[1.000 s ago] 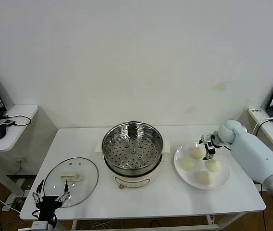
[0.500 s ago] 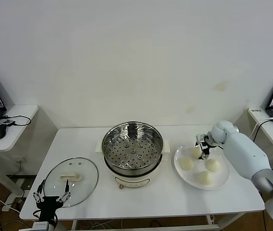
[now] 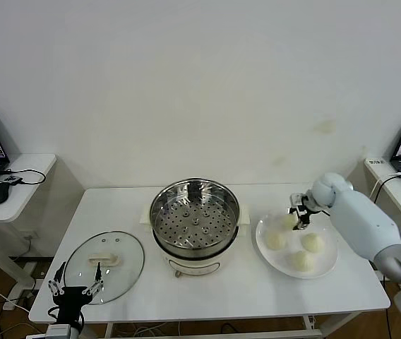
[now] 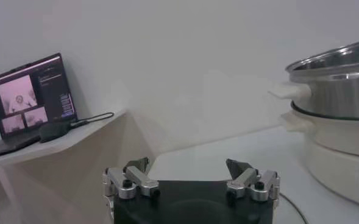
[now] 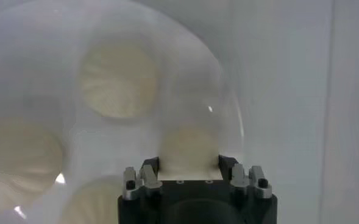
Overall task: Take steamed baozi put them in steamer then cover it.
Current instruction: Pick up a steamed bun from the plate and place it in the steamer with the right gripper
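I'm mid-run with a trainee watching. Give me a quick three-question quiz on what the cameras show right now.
1. True or false: the cover sits on the steamer.
2. How many steamed baozi are on the white plate?
3. Which gripper is at a bun: A) left gripper, B) right gripper?

Key:
1. False; it lies flat on the table, on the robot's left of the steamer.
2. Four, counting the one between the right gripper's fingers, seen in the right wrist view.
3. B; the left gripper waits open at the table's near edge by the cover.
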